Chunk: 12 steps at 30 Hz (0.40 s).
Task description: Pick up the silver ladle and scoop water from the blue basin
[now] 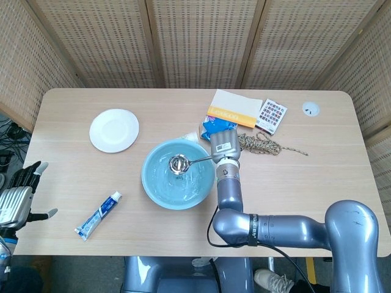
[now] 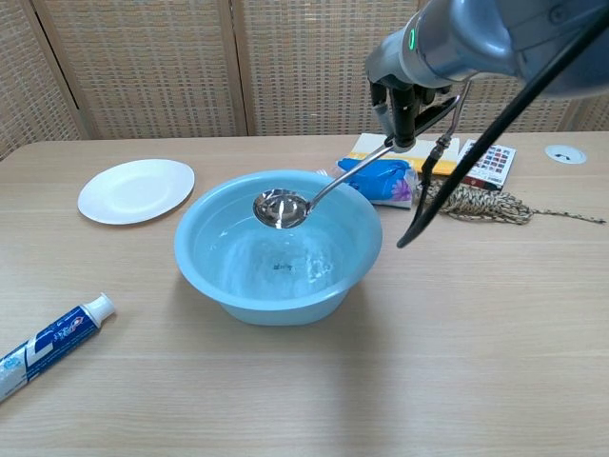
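The blue basin (image 1: pixel 147 175) (image 2: pixel 217 288) holds rippling water near the table's middle. My right hand (image 1: pixel 224 145) (image 2: pixel 403 103) grips the handle end of the silver ladle (image 1: pixel 178 163) (image 2: pixel 280 208) above the basin's far right rim. The ladle's bowl hangs level over the water, clear of the surface, with liquid glinting inside it. My left hand (image 1: pixel 16 196) stays off the table's front left corner with fingers apart and nothing in it; the chest view does not show it.
A white plate (image 1: pixel 114 130) (image 2: pixel 135 190) lies left of the basin, and a toothpaste tube (image 1: pixel 98 215) (image 2: pixel 49 341) near the front left. Behind the right hand lie a blue packet (image 2: pixel 379 178), a rope bundle (image 1: pixel 263 144) (image 2: pixel 476 203), an orange booklet (image 1: pixel 234 108) and a colour card (image 1: pixel 271 116).
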Motion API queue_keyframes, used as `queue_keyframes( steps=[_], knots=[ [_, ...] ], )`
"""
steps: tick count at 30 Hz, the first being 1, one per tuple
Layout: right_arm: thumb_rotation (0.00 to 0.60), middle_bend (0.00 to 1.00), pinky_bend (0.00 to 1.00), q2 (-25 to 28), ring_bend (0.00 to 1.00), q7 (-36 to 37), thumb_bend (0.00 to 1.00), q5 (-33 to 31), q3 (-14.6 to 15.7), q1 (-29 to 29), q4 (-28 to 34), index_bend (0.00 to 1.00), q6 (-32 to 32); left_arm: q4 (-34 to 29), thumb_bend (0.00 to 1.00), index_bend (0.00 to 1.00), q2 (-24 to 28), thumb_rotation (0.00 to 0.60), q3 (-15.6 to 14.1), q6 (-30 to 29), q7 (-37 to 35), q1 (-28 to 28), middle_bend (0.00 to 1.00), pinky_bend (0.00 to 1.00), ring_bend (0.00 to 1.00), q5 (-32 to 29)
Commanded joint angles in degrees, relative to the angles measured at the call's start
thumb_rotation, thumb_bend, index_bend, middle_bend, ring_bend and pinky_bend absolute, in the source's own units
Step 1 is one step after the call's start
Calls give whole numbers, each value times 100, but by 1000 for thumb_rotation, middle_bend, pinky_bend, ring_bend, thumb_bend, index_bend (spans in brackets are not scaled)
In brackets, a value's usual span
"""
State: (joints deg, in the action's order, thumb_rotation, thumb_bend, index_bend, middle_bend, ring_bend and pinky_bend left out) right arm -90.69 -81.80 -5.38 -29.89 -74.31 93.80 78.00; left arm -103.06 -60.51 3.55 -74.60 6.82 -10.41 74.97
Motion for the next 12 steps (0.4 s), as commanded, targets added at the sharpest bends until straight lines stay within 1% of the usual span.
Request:
queue_keyframes(
  steps=[1,12],
  knots=[
    [600,1000,1000,71,1000,-80,697,-120,-47,-69,66,837,82,4,0,0,3,600,-1,10,-9,-4,0,0,0,-9],
    [600,1000,1000,224,1000,-348,696,-709,-310,-342,205,840,340,-9,0,0,33,600,22,-24,-37,2,0,0,0,-55]
  ],
)
